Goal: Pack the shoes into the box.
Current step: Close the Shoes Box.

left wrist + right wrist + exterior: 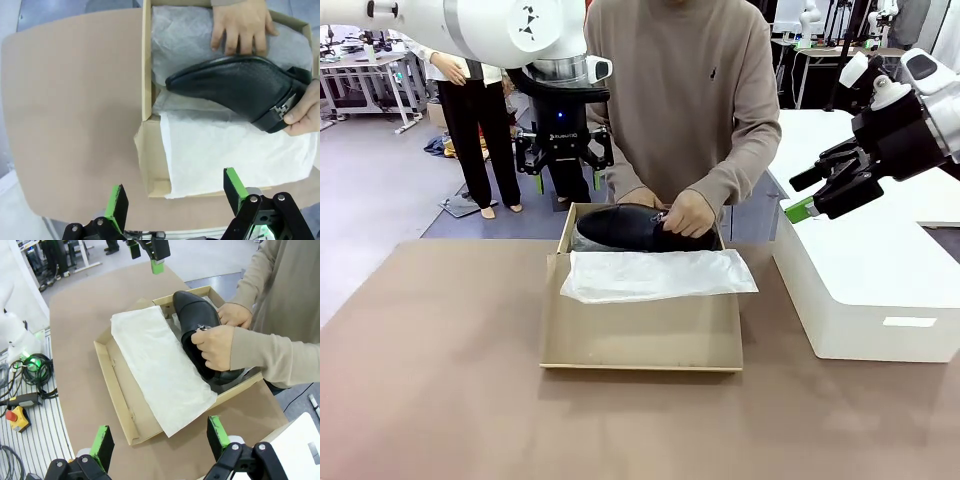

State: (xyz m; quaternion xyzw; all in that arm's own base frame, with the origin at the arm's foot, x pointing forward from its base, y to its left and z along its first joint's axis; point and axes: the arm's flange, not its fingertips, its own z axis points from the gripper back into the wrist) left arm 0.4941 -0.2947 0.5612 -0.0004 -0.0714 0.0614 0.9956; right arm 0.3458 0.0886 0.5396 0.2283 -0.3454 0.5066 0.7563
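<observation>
One black shoe lies in the far half of the box, heel toward the right arm's side. The person's hands are both on it, one pinching at the buckle. The left gripper hangs off the box's far-left corner, above shoe level, jaws wide, nothing held. The right gripper is over the white block, well apart from the box, jaws wide, empty. A white tissue sheet covers the box's middle. The person's forearms cover the shoe from the far side. The box sits on the brown table.

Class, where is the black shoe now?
Front view, table centre: the shoe is in the box's far half, behind the tissue sheet, gripped by a person's hand.
</observation>
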